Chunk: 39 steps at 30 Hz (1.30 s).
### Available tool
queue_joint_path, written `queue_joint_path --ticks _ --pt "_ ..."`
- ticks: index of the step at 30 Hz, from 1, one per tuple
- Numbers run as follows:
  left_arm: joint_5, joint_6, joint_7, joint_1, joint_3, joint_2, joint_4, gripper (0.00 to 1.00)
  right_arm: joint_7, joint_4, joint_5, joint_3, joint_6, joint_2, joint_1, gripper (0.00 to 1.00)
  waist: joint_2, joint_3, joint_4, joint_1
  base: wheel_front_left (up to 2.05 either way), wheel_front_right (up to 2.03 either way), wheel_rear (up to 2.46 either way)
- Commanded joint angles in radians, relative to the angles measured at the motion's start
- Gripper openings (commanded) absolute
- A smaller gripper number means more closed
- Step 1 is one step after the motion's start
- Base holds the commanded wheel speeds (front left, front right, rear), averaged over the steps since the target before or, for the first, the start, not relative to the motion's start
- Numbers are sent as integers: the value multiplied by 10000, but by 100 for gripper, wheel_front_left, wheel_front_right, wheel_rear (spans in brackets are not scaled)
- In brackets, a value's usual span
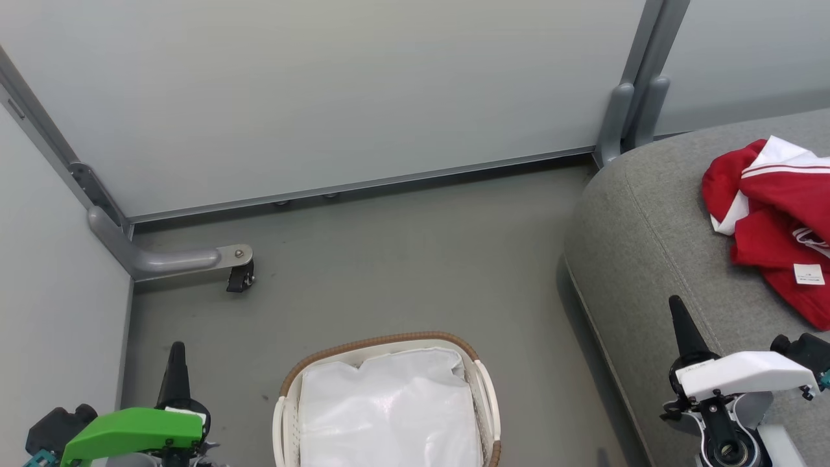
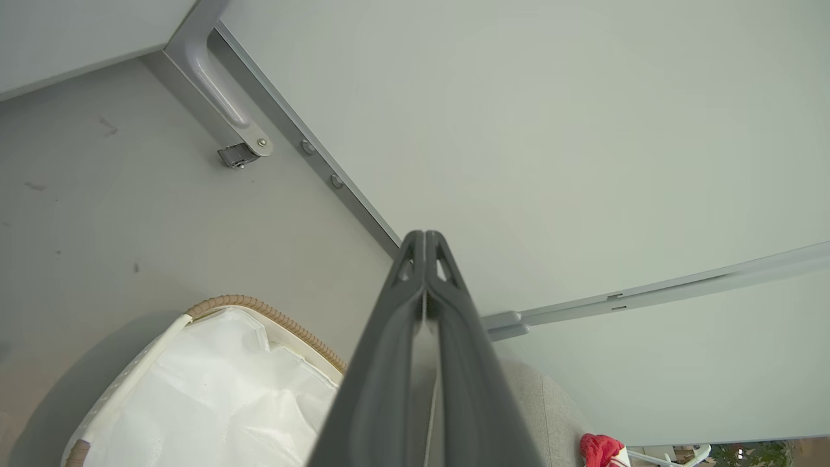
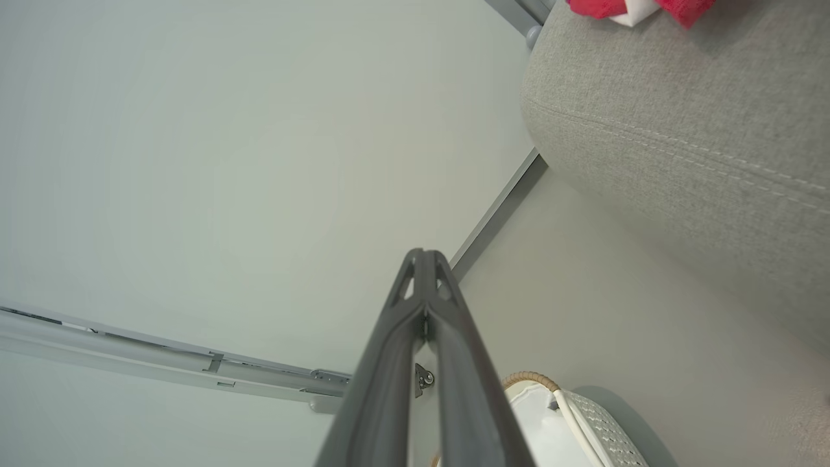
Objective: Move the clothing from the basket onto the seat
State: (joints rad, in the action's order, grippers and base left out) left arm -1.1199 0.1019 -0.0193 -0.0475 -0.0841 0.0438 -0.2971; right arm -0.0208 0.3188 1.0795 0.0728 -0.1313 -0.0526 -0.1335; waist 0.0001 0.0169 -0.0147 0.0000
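Our left gripper point(image 1: 176, 353) and right gripper point(image 1: 677, 308) are resting pinched shut, gripping nothing — we're seeing the clothing point(image 1: 775, 214) lying on the seat point(image 1: 648, 233), well apart from the basket point(image 1: 382, 342) showing its white liner point(image 1: 389, 415).

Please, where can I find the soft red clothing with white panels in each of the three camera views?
Head view: the soft bright red fabric clothing with white panels lies at the right edge, upper half, on the large grey woven-fabric seat.
Left wrist view: the clothing is a small red patch at the bottom edge, right of centre.
Right wrist view: the clothing is at the top edge, right side.
Shared landmark: the seat beneath it.
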Motion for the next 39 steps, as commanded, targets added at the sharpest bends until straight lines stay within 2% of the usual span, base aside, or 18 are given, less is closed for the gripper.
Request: queue_joint_path --ticks 1,39 --pt "-245 52 46 -257 -36 68 122 0 66 -146 284 46 4 -35 27 0 -1 -3 3 0 0 0 0" --pt "-3432 235 936 -558 -237 88 411 0 956 -571 3711 314 5 -5 206 0 -1 -86 91 0 0 0 0"
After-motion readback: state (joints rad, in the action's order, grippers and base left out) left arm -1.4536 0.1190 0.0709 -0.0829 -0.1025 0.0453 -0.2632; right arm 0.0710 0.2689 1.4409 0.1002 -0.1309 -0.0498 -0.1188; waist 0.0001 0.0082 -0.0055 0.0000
